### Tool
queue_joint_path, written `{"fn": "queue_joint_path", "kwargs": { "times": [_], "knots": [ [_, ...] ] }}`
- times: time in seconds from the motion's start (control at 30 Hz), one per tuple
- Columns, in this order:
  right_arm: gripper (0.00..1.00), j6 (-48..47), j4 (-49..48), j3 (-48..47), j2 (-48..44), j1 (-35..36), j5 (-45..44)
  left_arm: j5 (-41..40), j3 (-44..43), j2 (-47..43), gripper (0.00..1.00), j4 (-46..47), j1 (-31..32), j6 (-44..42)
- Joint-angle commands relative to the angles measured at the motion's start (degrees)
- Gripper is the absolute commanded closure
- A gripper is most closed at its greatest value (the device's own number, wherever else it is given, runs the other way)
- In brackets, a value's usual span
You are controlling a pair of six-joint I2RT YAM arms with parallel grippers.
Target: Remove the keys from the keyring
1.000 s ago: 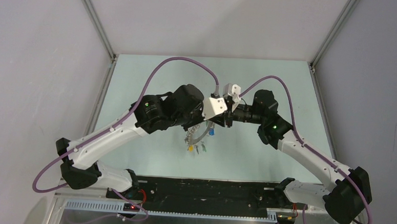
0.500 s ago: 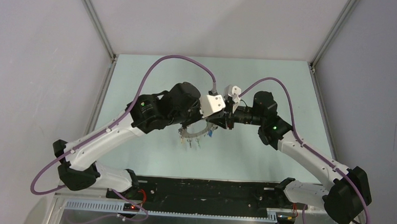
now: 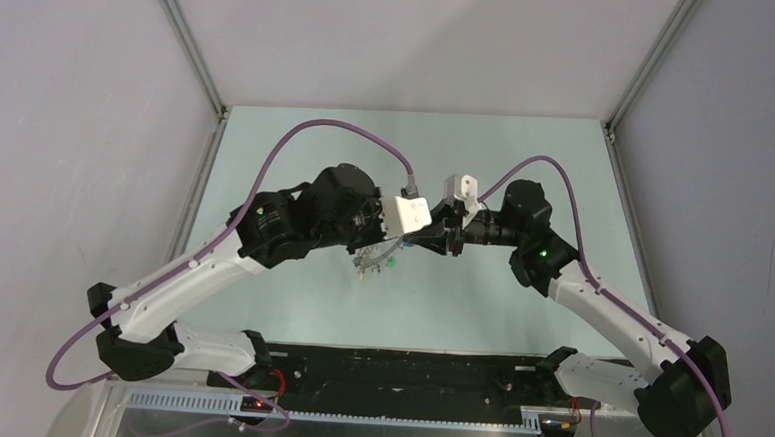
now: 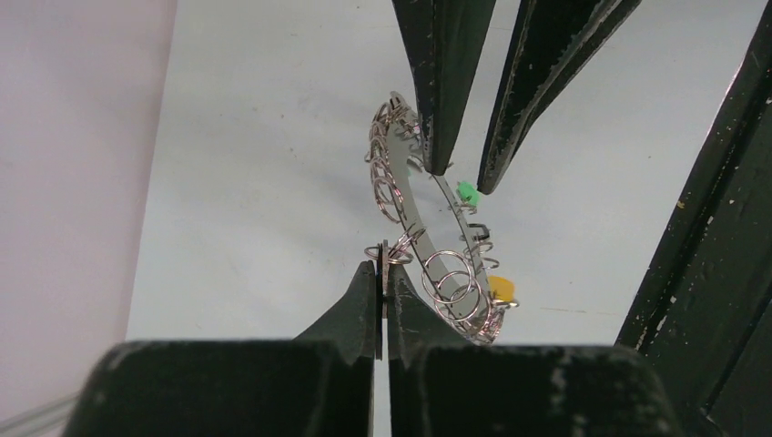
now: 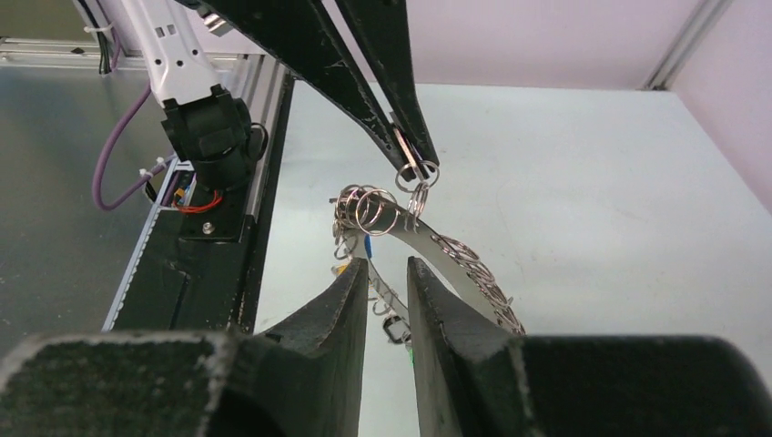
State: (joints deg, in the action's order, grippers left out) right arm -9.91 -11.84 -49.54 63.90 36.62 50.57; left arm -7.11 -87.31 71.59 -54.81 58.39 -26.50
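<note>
The keyring [image 4: 414, 223] is a grey metal band carrying several small split rings and keys; it hangs in the air above the table. It also shows in the right wrist view [image 5: 446, 259] and, small, in the top view [image 3: 376, 258]. My left gripper [image 4: 383, 273] is shut on a thin silver key seen edge-on, linked by a small ring to the band. A green key head [image 4: 466, 191] and a yellow one [image 4: 501, 289] show. My right gripper [image 5: 388, 269] is open, its fingertips just short of the band, beside a blue key head [image 5: 367, 246].
The pale green table [image 3: 297, 144] lies below the arms, with grey walls on both sides. A black base rail [image 3: 406, 370] and purple cables run along the near edge. The left arm's base [image 5: 214, 127] stands beside the rail.
Both grippers and the key bundle have shifted only slightly. The left wrist has turned, and the hanging keys now sit closer under it.
</note>
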Motion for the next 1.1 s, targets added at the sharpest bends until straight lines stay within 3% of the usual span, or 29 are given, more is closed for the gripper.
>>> {"fn": "queue_joint_path", "kwargs": {
  "times": [0.0, 0.6, 1.07],
  "knots": [
    [0.74, -1.64, -5.11, -0.21, -0.18, -0.14, 3.33, 2.33, 0.29, -2.44, 1.0, 4.81, -0.42, -4.55],
    [0.75, -0.67, -9.04, -3.63, 5.77, -0.21, 4.69, 4.04, 0.47, -2.38, 1.0, 6.65, -1.6, -7.5],
    [0.68, 0.42, -12.35, -6.23, 9.25, -2.43, 5.73, 5.71, 0.17, -1.61, 1.0, 7.13, -4.28, -8.07]
  ]
}}
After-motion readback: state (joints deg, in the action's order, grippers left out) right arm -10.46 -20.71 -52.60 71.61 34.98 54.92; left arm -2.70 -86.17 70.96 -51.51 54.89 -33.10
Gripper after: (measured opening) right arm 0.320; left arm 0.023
